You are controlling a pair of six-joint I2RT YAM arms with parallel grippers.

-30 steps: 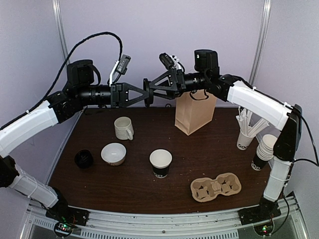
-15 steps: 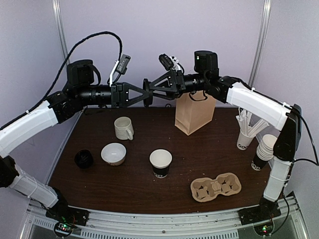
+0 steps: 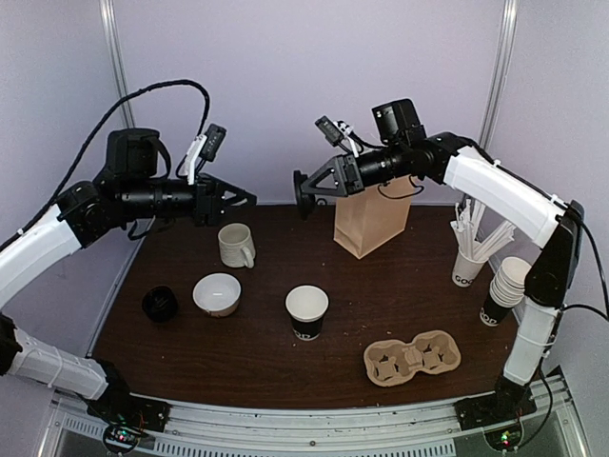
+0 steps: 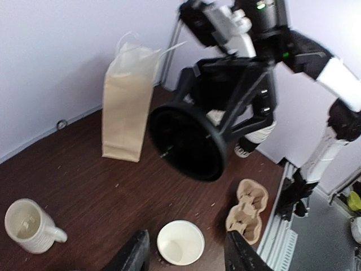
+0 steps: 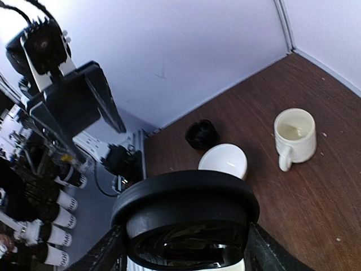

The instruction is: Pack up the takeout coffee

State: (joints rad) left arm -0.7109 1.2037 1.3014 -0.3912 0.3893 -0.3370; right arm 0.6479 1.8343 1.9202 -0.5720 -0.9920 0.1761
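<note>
The takeout coffee cup (image 3: 306,312), black paper with a white inside, stands lidless at mid table; it also shows below my left fingers (image 4: 180,243). Its black dome lid (image 3: 302,193) hangs in the air above the table's back. My right gripper (image 3: 306,190) is shut on the lid's rim (image 5: 186,209), a finger on each side (image 5: 183,248). The left wrist view faces the lid's underside (image 4: 189,144). My left gripper (image 3: 243,198) is open and empty, a short way left of the lid, its jaws apart (image 4: 189,257).
A brown paper bag (image 3: 371,214) stands at the back, under the right arm. On the table are a cream mug (image 3: 235,245), a white bowl (image 3: 217,293), a small black cup (image 3: 160,304), a cardboard carrier (image 3: 412,357), a cup of stirrers (image 3: 469,257) and stacked cups (image 3: 504,286).
My left gripper opened, let go of the lid and drew back to the left. The right gripper kept the lid and shifted slightly right.
</note>
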